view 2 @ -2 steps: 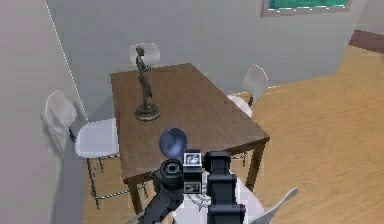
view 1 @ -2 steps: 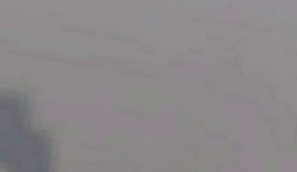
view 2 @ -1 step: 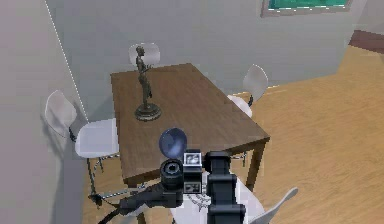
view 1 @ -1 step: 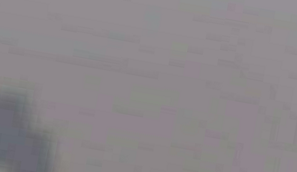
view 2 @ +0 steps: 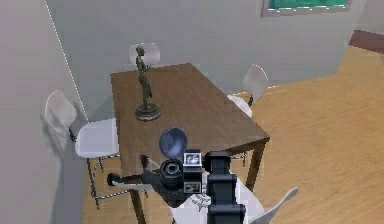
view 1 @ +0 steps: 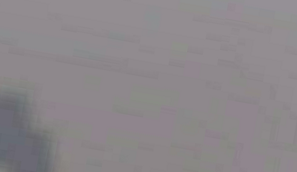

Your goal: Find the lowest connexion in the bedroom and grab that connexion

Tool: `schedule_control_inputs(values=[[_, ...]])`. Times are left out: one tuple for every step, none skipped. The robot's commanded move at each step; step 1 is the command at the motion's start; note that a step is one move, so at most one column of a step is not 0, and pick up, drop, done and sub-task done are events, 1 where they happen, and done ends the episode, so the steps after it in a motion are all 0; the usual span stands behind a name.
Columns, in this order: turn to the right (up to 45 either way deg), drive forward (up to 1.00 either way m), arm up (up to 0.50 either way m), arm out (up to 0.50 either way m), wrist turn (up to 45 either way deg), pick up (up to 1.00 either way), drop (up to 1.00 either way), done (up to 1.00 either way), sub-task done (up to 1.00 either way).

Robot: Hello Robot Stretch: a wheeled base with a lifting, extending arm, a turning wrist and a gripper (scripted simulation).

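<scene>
Connexion: cannot name by shape with any certainty. Nearest match a dark blue blob (view 2: 175, 140), rounded, seen against the near end of the wooden table (view 2: 200, 100) in the arm side view. Cannot tell whether resting on the wood or lifted off it.

Just below it, the gripper (view 2: 112, 178): dark body, two thin fingers (view 2: 125, 178) pointing toward the arm side view's left, past the table's near corner. Cannot tell whether holding anything, nor how the fingers are set. Right of the body, two white squares (view 2: 192, 158) with black marks, then the dark arm (view 2: 228, 200) rising from the bottom edge.

Farther along the tabletop, toward its left side, a dark statuette (view 2: 146, 85) of a standing figure, upright on a round base.

Around the table, white seats: left chair (view 2: 88, 135), far chair (view 2: 146, 52), right chair (view 2: 252, 85), and near chair (view 2: 285, 205) at the bottom right, just beside the arm.

Under all, light wooden floor (view 2: 330, 130). Behind, grey wall (view 2: 210, 30), with a framed green picture at the top right edge.

Ahead in the forward view, a plain grey surface (view 1: 162, 56).
</scene>
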Motion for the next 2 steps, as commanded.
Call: schedule_control_inputs(values=[[0.0, 0.0, 0.0, 0.0, 45.0, 0.0, 0.0, 0.0, 0.0], [0.0, 0.0, 0.0, 0.0, 45.0, 0.0, 0.0, 0.0, 0.0]])
